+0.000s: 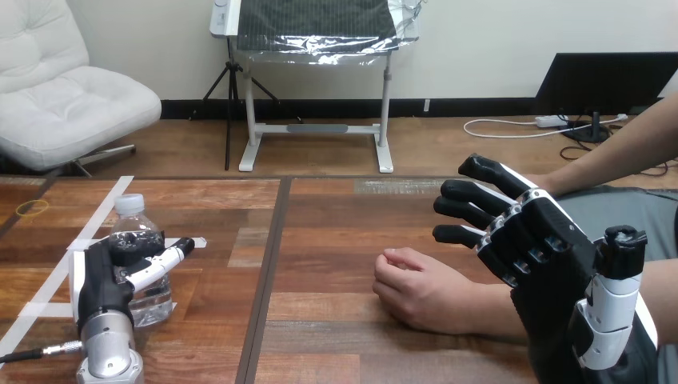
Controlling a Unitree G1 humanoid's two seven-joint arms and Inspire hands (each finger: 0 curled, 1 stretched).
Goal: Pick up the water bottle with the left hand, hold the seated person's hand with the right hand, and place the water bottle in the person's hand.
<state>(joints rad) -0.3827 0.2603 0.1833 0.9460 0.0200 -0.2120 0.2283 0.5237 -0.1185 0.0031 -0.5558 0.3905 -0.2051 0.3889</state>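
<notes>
On the left side of the wooden table (336, 240) we see the water bottle (137, 234) standing upright with its white cap (129, 203) on. Its base is down at the boards, though we cannot tell whether it rests there or is barely lifted. Our left hand (100, 280) comes up from the bottom edge and is closed round the bottle: the palm sits against its left side and one black-and-white finger (164, 262) wraps across its front at mid-height. Toward the right, the person's hand (424, 290) lies on the table in a loose fist, its forearm running off under our right hand (552, 240). That hand is above the wrist, its fingers (472, 212) straight and spread, pointing left, and its thumb (620, 300) stands apart nearer us. We cannot tell if it touches the wrist. The bottle and the person's hand are well apart. The table top is glossy planks in mixed reddish and pale browns. A dark seam (268, 272) runs from the far edge to the near edge between the bottle and the fist. Strips of white tape (108, 204) mark the left part, one slanting past the bottle and another crossing it near our left hand. A thin yellow loop (32, 208) lies flat near the far left corner.
</notes>
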